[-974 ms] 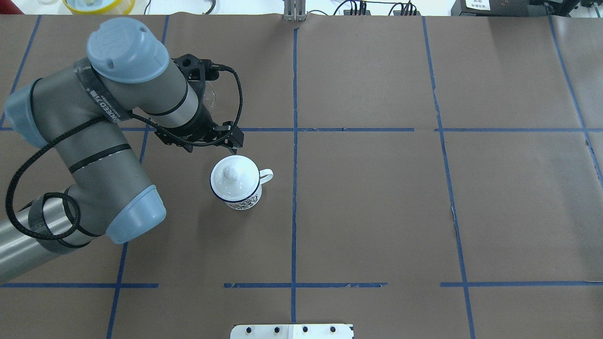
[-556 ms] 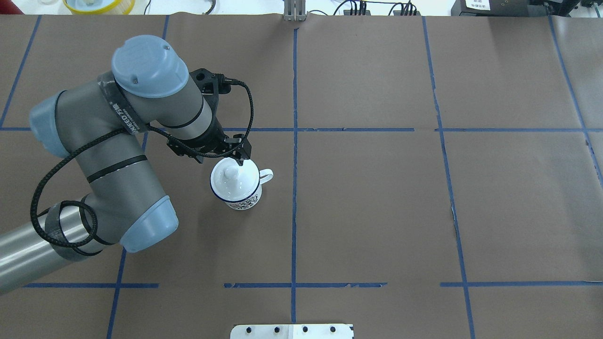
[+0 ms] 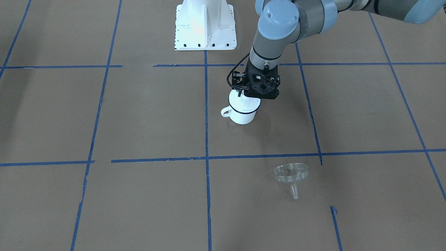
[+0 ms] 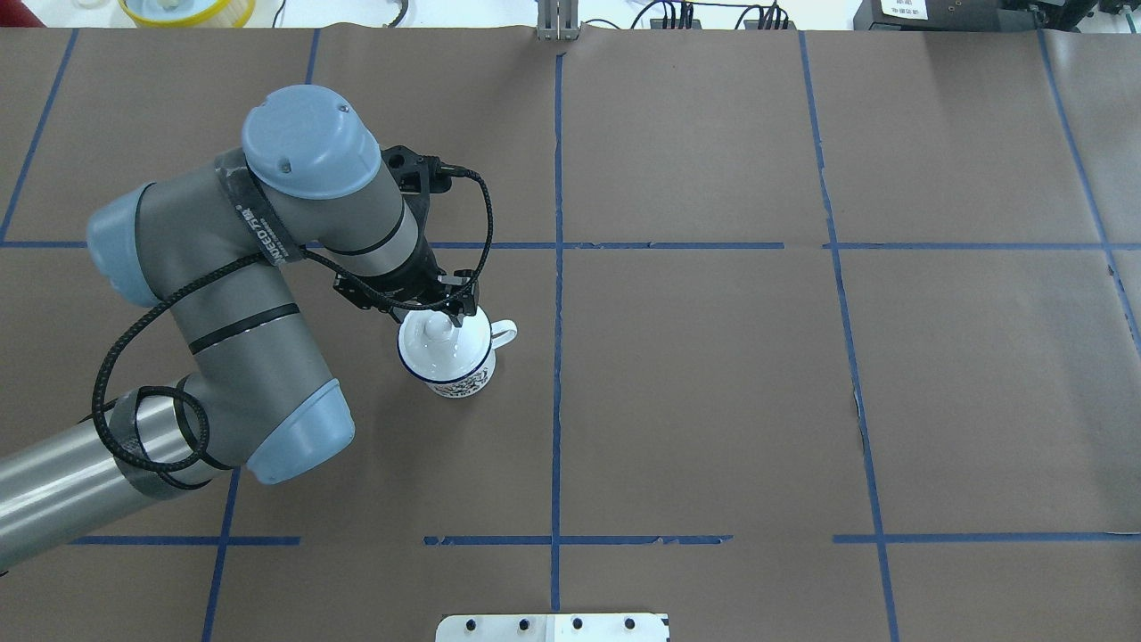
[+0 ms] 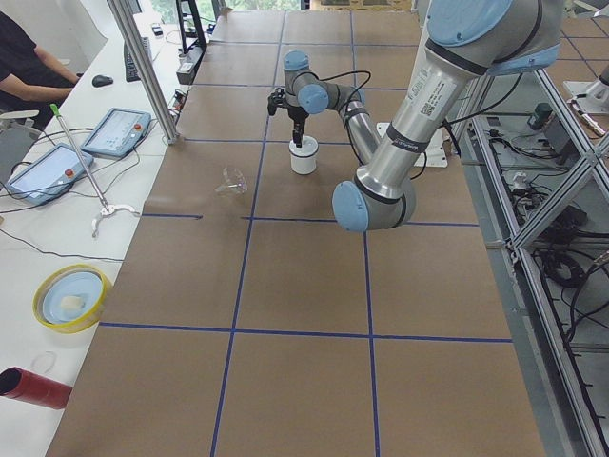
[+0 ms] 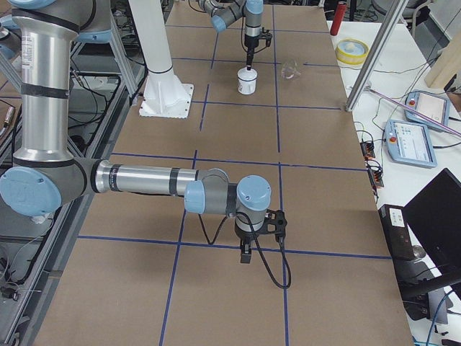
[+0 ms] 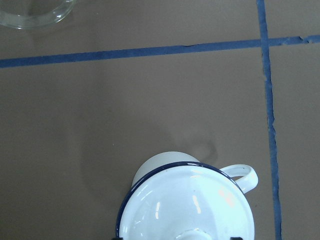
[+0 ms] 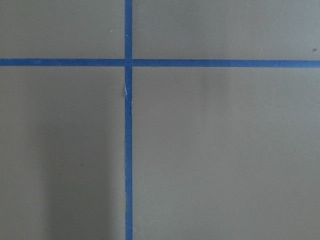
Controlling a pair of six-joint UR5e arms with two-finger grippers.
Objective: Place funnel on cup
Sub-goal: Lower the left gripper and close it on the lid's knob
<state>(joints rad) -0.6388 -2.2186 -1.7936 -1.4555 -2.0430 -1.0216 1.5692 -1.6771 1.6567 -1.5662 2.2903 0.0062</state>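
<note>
The cup (image 4: 453, 373) is a white mug with a dark blue rim, standing left of the table's middle with a white domed lid (image 4: 434, 348) on it. My left gripper (image 4: 443, 318) is partly closed, directly above the lid's knob, with a finger on either side. The left wrist view shows the lid (image 7: 185, 205) and the mug handle (image 7: 245, 175) close below. The clear funnel (image 3: 291, 173) lies on its side on the table, apart from the cup on its far side; the left arm hides it in the overhead view. My right gripper (image 6: 245, 254) hangs over bare table; I cannot tell whether it is open or shut.
The white robot base (image 3: 205, 24) is at the table's near edge. A yellow-rimmed bowl (image 5: 68, 297), a red cylinder (image 5: 27, 386), two tablets (image 5: 114, 131) and a metal post (image 5: 143, 71) stand on the white bench beyond the far edge.
My left arm has moved slightly down and across to right above the cup, and the gripper now sits at the lid's knob. The cup has not moved.
</note>
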